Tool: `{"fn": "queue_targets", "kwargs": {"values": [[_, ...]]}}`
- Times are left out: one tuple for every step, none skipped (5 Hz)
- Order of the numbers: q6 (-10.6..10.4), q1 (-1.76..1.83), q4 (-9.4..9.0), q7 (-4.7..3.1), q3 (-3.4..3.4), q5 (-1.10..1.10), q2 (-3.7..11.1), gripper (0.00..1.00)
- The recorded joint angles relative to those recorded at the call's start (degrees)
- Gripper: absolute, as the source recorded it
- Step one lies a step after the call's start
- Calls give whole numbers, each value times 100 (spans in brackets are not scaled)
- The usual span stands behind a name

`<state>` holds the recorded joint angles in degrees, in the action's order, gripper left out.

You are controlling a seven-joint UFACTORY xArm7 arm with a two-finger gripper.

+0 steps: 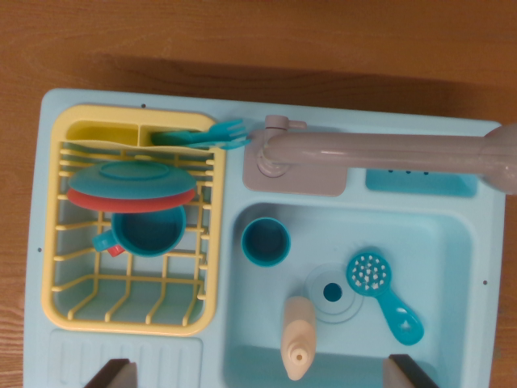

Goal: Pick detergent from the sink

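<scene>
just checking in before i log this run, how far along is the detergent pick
Done: the wrist camera sits over the sink, with the two fingertips at the bottom edge either side of the detergent bottle. In hand: nothing yet; the gripper is open and clear of the bottle, which lies in the basin beside the drain. Left: descend, close on the bottle, lift it out.

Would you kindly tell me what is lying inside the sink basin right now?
Inside the sink basin: a beige detergent bottle, teal cup, teal strainer spoon and drain. The bottle hides the floor beneath it.
</scene>
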<state>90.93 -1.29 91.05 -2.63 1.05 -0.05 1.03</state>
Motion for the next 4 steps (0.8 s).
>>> {"fn": "queue_targets", "kwargs": {"values": [[0,0,0,0,0,0,0,0],[-78,-4,-79,-15,-5,6,1,0],[-78,-4,-79,-15,-5,6,1,0],[-188,-10,-189,-35,-13,15,2,0]]}}
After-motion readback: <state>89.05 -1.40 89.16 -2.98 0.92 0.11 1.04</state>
